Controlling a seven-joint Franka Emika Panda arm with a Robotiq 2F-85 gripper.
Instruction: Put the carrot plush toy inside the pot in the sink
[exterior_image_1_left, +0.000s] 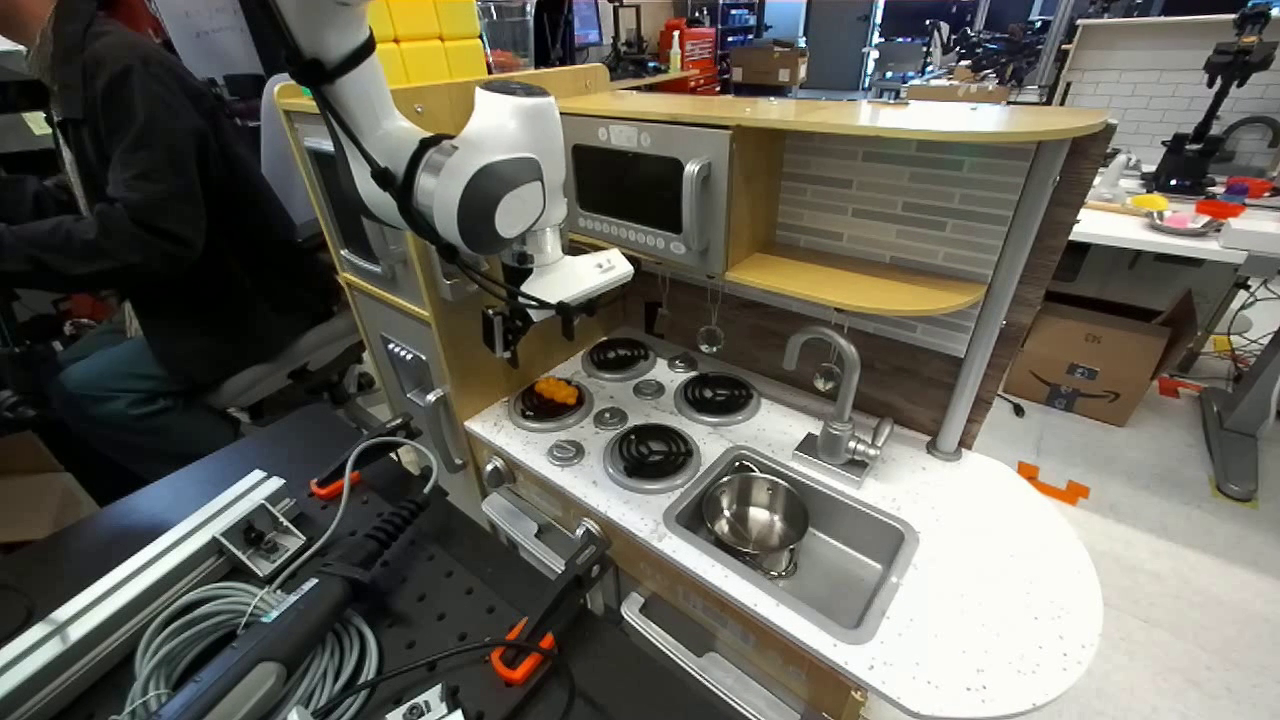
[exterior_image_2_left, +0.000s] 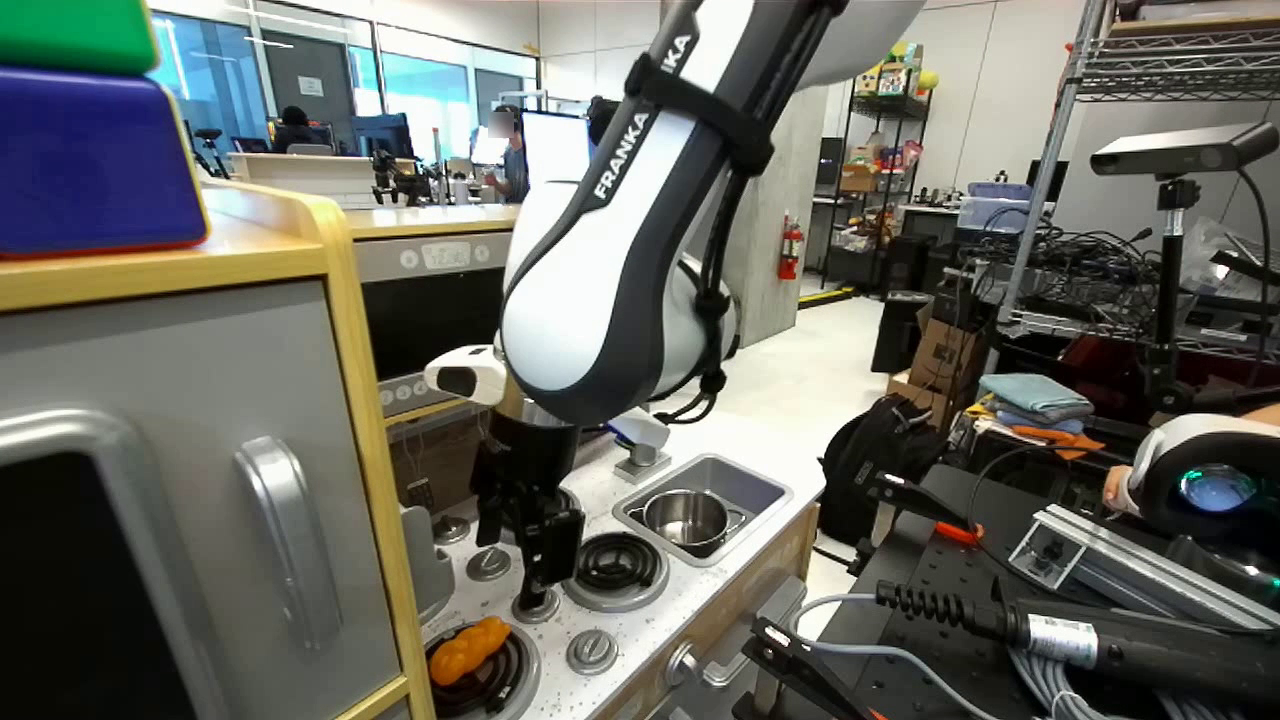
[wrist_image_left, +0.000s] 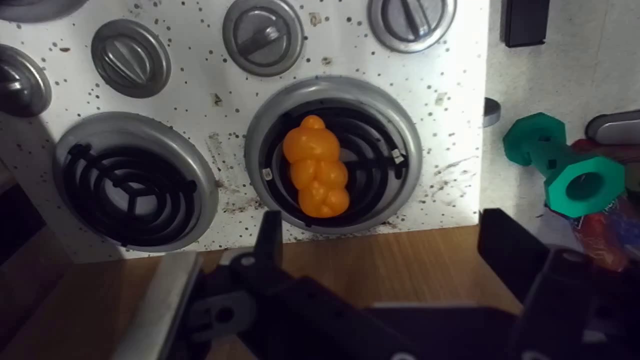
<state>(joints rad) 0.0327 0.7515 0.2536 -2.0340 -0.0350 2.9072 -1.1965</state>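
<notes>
Orange toy within burner rim, pincer spread

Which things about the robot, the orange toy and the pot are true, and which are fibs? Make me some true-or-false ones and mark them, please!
1. The orange toy lies on a stove burner. True.
2. The pot is in the sink. True.
3. The orange toy is inside the pot. False: it is on the stove burner, away from the pot.
4. The pot is bright blue. False: it is shiny silver.
5. The gripper is open. True: its jaws stand wide apart in the wrist view.
6. The pot has its top covered. False: the top is open, and you can see inside.
</notes>
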